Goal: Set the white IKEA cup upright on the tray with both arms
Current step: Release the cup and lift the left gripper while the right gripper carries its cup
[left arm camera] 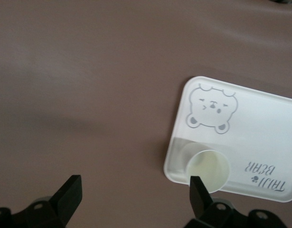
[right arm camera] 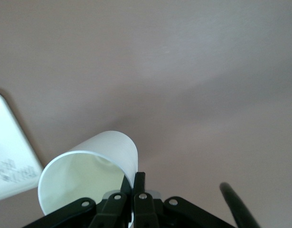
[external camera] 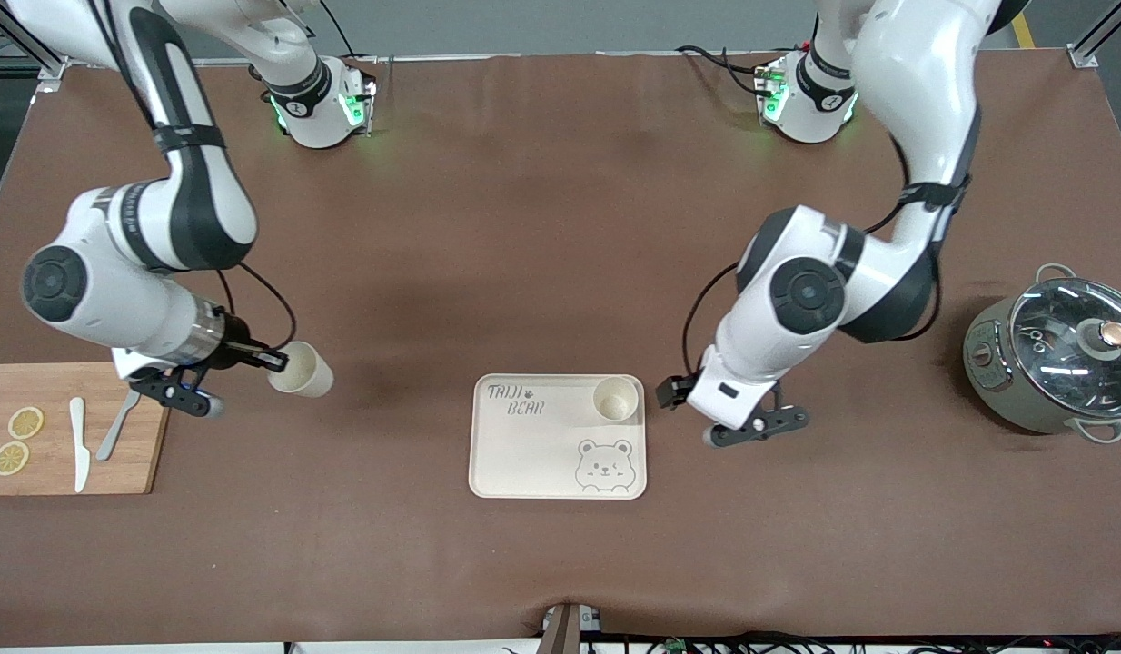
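The cream tray [external camera: 524, 454] with "TAIJI BEAR" lettering and a bear face lies on the brown table. One white cup [external camera: 615, 398] stands upright in the tray's corner toward the left arm's end. My left gripper [external camera: 674, 392] is open and empty, just off that corner; its wrist view shows its gripper [left arm camera: 135, 185], the tray [left arm camera: 259, 123] and the cup [left arm camera: 207, 170]. My right gripper [external camera: 274, 361] is shut on the rim of a second white cup [external camera: 302, 370], held on its side over the table between board and tray. The right wrist view shows the gripper [right arm camera: 135, 183], this cup [right arm camera: 89, 171] and a tray corner [right arm camera: 8, 156].
A wooden cutting board [external camera: 133, 459] with two lemon slices [external camera: 24, 422], a white knife [external camera: 79, 443] and a grey utensil [external camera: 115, 427] lies at the right arm's end. A grey pot with a glass lid [external camera: 1056, 359] stands at the left arm's end.
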